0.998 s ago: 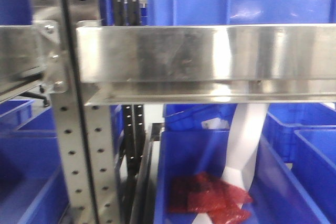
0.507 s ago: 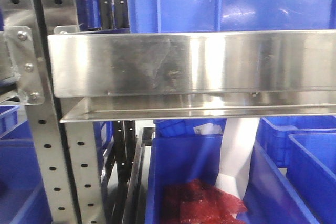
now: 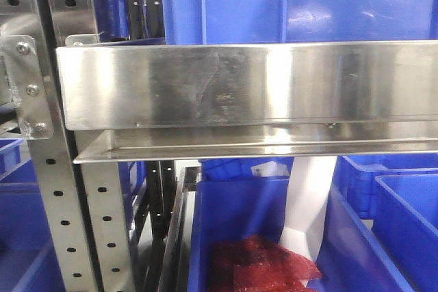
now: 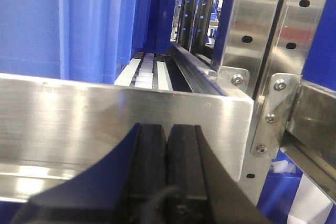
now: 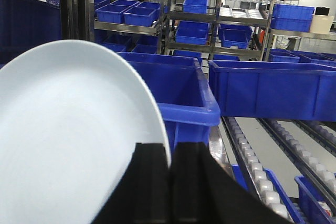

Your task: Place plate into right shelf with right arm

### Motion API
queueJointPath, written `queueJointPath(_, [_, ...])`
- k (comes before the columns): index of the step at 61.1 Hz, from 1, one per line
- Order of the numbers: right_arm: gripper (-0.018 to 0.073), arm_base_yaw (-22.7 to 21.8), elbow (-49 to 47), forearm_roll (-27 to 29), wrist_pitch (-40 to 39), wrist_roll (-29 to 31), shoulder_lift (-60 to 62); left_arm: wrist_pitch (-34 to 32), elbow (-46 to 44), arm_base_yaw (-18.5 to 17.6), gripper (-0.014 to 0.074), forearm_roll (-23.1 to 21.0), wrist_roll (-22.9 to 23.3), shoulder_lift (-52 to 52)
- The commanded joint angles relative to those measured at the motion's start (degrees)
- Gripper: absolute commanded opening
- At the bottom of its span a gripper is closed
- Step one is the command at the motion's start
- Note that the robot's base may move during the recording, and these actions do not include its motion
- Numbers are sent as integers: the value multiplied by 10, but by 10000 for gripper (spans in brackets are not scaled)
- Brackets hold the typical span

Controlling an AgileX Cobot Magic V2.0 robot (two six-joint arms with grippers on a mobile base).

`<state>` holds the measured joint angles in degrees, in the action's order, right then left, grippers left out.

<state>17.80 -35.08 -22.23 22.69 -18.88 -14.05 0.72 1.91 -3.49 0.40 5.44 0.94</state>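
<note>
The right hand (image 5: 170,153) is gripping the plate (image 5: 68,140) by its rim, with the plate spreading toward nine o'clock in the wrist view and apparently resting on nothing. The left hand (image 4: 167,140) is sitting clenched on nothing. The pickup is looking done, I judge, while carrying the plate into the right shelf (image 3: 239,87), setting it down and letting go are remaining.

Bright, even light; white glare bands on the right shelf (image 3: 287,80). Front view slightly soft; the plate (image 5: 63,140) evenly lit.

Plate (image 5: 68,140) white, bins (image 5: 262,90) blue — packets (image 3: 256,264) seemingly red.
</note>
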Motion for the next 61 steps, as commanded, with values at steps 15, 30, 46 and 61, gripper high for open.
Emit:
queueJointPath(15, [55, -2, -157, -12, -66, -3, -95, -51, 4, -4, -47, 0, 3, 7])
queueJointPath(30, [55, -2, -352, -12, -34, -3, -293, -51, 4, -4, -47, 0, 3, 7])
queueJointPath(46, [55, -2, -483, -12, -39, -3, -486, -51, 4, -4, -47, 0, 3, 7])
queueJointPath(61, [55, -2, -527, -12, -43, -3, -639, -51, 4, -4, -47, 0, 3, 7])
